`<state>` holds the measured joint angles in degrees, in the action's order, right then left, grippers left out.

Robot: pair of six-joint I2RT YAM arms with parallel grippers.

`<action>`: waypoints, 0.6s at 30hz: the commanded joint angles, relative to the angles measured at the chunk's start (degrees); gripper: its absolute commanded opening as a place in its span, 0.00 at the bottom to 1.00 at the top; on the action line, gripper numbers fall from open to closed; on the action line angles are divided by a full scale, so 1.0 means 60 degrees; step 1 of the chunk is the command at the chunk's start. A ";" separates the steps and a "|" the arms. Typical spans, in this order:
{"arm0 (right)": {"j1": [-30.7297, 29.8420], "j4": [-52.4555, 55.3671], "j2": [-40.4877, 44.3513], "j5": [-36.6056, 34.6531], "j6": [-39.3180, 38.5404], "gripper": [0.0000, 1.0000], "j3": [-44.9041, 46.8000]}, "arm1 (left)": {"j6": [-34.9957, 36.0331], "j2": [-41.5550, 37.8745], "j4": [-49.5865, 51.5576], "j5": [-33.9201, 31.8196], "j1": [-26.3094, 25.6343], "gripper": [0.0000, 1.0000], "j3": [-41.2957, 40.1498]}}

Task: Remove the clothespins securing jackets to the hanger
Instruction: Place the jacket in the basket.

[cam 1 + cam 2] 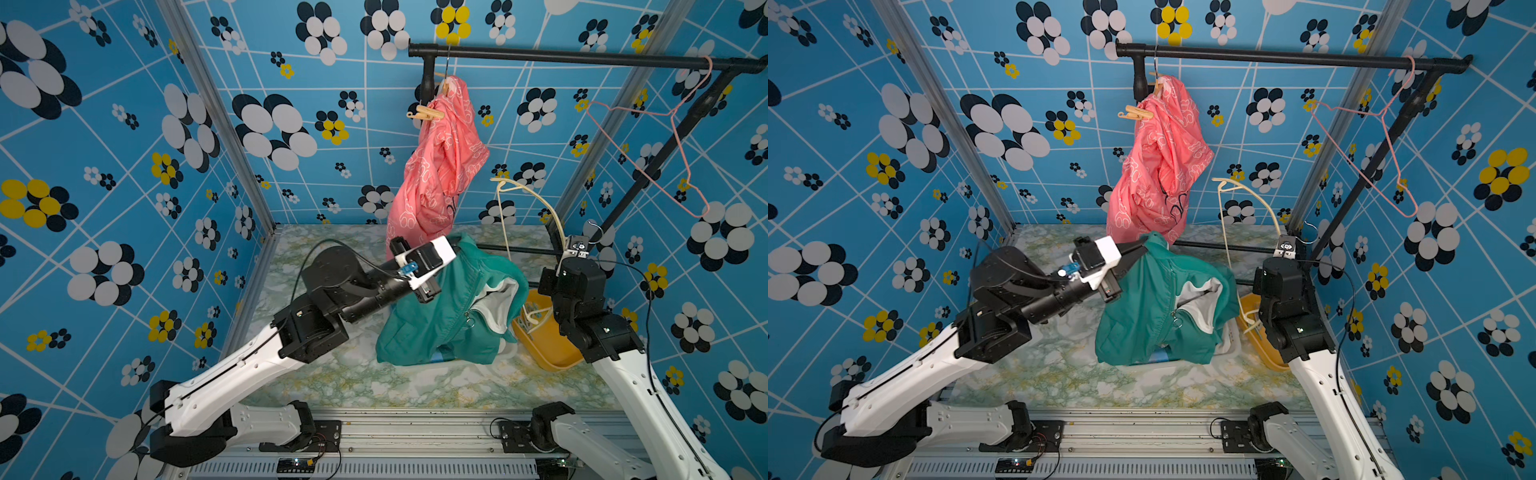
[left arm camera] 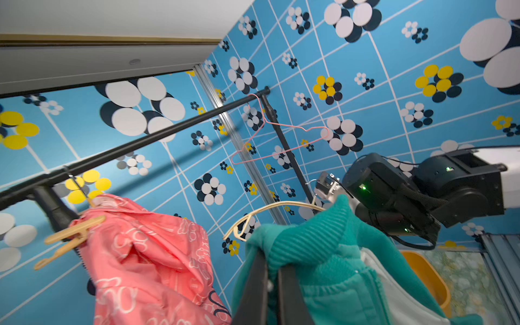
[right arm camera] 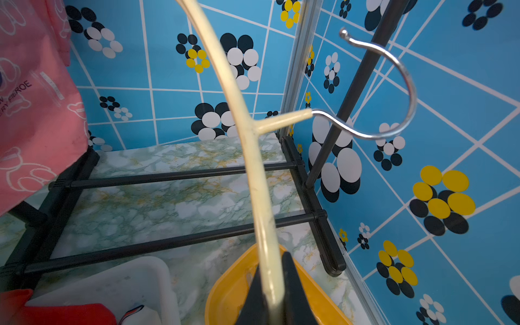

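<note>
The left claw [image 2: 271,264] is closed tight on the collar of the teal jacket [image 1: 449,324]; just behind it hangs the pink jacket [image 1: 440,166], with a tan clothespin [image 1: 428,113] clipped near its top. The right claw [image 3: 272,266] is clamped on a cream hanger [image 3: 250,140] above a yellow tub [image 3: 225,292]; the white basket [image 3: 146,270] beside it holds a red-trimmed garment [image 3: 64,312].

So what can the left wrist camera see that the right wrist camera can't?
Only the left wrist view: the teal jacket pinched in the left pincer, the tan clothespins and the pink wire hanger. Only the right wrist view: the white basket. Both: the pink jacket, the cream hanger and the yellow tub.
</note>
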<state>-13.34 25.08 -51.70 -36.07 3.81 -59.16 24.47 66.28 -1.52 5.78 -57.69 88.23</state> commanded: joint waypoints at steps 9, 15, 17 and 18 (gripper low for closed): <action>0.0054 -0.0130 0.0466 0.0073 0.0346 0.00 0.0275 | -0.2667 0.1437 -0.1303 0.2010 0.1323 0.00 0.0033; 0.0056 -0.0088 0.0525 0.0080 0.0366 0.00 0.0287 | -0.2729 0.2859 -0.1271 0.1644 0.1386 0.00 0.1327; 0.0056 -0.0088 0.0513 0.0067 0.0376 0.00 0.0313 | -0.2765 0.3442 -0.1008 0.1357 0.1423 0.00 0.2367; 0.0056 -0.0092 0.0509 0.0065 0.0390 0.00 0.0343 | -0.2758 0.3741 -0.0897 0.1187 0.1437 0.00 0.2853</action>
<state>-13.32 25.56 -49.23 -35.46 4.54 -57.47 9.39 87.42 -3.18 15.46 -49.82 96.44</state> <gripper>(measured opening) 0.099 0.067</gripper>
